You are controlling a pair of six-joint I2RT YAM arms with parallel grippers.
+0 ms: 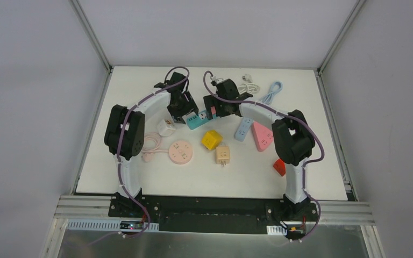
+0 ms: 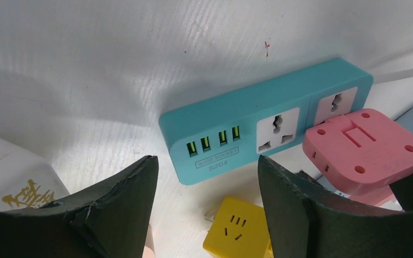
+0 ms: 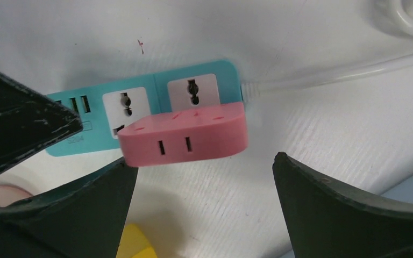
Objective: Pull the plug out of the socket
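Pink plug [image 3: 185, 134], seated in teal socket strip [image 3: 140, 86]: likely light, rigid, slick; take by opposite sides; right hand [image 3: 201, 171] spread at strip's corded end, left hand [image 2: 207, 171] spread at USB end.

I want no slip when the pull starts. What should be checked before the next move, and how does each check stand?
1. Right gripper open: ok.
2. Pink adapter between its fingers: ok, untouched.
3. Left gripper open at the USB end of the teal power strip: ok.
4. Strip pinned down: not ok, the left fingers are not closed on it.
5. Adapter seated in a socket: cannot tell; both universal sockets in view look empty.
6. White cord clear of the fingers: ok.
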